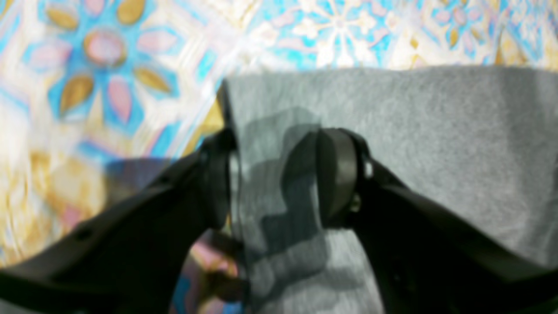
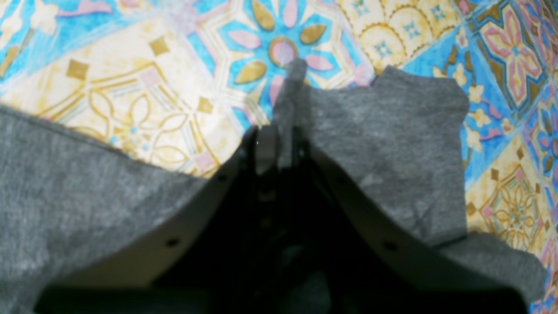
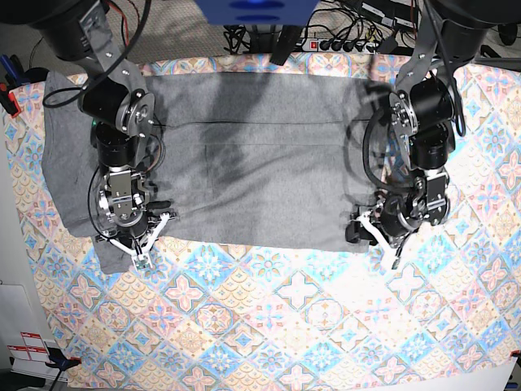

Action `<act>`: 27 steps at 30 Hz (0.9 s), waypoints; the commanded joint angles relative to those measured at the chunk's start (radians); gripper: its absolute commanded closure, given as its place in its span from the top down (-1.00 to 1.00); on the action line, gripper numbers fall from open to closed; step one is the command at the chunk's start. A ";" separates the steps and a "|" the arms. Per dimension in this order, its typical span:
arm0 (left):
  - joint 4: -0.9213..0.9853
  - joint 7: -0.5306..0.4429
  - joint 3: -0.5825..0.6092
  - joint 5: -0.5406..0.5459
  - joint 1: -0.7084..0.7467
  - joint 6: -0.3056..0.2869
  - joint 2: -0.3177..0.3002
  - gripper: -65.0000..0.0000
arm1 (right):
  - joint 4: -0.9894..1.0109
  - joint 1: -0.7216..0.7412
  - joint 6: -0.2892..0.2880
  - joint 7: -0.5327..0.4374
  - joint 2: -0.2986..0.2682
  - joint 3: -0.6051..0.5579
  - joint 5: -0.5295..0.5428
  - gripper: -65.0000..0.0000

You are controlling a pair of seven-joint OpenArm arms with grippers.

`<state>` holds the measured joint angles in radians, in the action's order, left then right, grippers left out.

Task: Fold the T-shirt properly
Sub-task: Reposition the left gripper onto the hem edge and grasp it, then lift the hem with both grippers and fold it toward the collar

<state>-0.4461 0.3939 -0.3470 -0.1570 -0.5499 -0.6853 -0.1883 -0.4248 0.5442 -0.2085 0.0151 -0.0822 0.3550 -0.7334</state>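
The grey T-shirt (image 3: 260, 171) lies flat across the far half of the table, folded into a wide band. At its front left corner, my right gripper (image 3: 140, 254) is shut on a pinched ridge of the T-shirt (image 2: 392, 131), with the gripper (image 2: 279, 146) holding the cloth between its narrow fingers. My left gripper (image 3: 376, 241) is at the band's front right corner. In the left wrist view the left gripper (image 1: 274, 179) stands open, and a folded edge of the T-shirt (image 1: 414, 131) runs loosely between its fingers.
The patterned tablecloth (image 3: 309, 326) covers the whole table, bare in front of the shirt. Cables and a power strip (image 3: 350, 45) lie behind the table's far edge. A red clamp (image 3: 8, 98) sits at the left edge.
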 commanded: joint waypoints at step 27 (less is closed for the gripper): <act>-0.130 -0.131 0.110 0.155 0.103 -0.013 -0.003 -1.00 | -0.424 -0.160 0.001 0.046 0.054 0.008 0.001 -0.91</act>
<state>-0.5575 0.2779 -0.2378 -0.0166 -0.4194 -0.6926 -0.1829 -0.8291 0.3611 -0.2207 0.0784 -0.0189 0.3611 -0.7341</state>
